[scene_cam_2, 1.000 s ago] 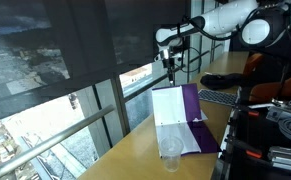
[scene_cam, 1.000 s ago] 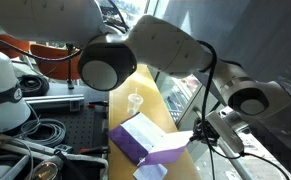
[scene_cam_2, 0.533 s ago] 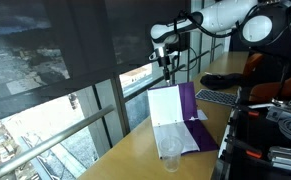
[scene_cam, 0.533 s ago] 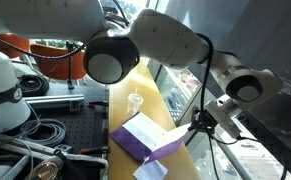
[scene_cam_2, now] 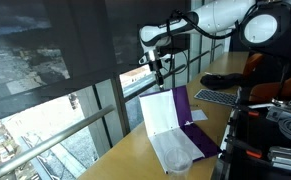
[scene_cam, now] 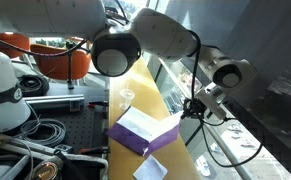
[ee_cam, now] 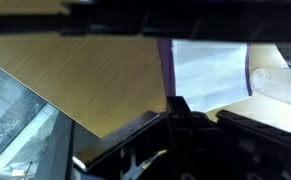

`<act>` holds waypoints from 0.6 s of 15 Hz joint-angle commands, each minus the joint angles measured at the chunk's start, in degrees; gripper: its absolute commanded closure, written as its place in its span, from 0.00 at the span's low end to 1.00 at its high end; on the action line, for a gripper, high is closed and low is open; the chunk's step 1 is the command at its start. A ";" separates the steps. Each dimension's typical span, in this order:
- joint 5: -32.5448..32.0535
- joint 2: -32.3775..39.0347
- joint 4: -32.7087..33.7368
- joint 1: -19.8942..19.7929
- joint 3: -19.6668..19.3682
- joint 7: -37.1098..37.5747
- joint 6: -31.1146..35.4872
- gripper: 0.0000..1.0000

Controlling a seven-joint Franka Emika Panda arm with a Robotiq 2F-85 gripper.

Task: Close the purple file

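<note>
The purple file (scene_cam: pixel 137 142) lies on a light brown wooden table (scene_cam: pixel 145 78). The table runs along a big window (scene_cam_2: pixel 45 70) with a dark shade over most of the glass. Under the shade you can see ground far below. The file is partly open. In an exterior view one side with white paper (scene_cam_2: pixel 157 112) stands up steeply, and the other side lies flat on the table. A clear plastic cup (scene_cam_2: pixel 173 158) stands on the table just beside the flat side. The gripper (scene_cam_2: pixel 161 72) hangs right at the top edge of the raised side. In the wrist view its dark fingers (ee_cam: pixel 175 108) sit close together at the purple edge. That part is blurry, so I cannot tell if the gripper holds the file or only touches it. A black bench with coiled cables (scene_cam: pixel 45 130) stands next to the table. A keyboard (scene_cam_2: pixel 220 97) lies past the file.
</note>
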 commanded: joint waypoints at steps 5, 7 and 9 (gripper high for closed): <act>-2.29 0.55 1.03 3.13 0.18 -2.07 -2.71 1.00; -2.80 0.69 1.17 2.89 -0.26 -2.31 -2.02 1.00; -3.57 0.60 1.02 2.28 -0.74 -2.96 -1.23 1.00</act>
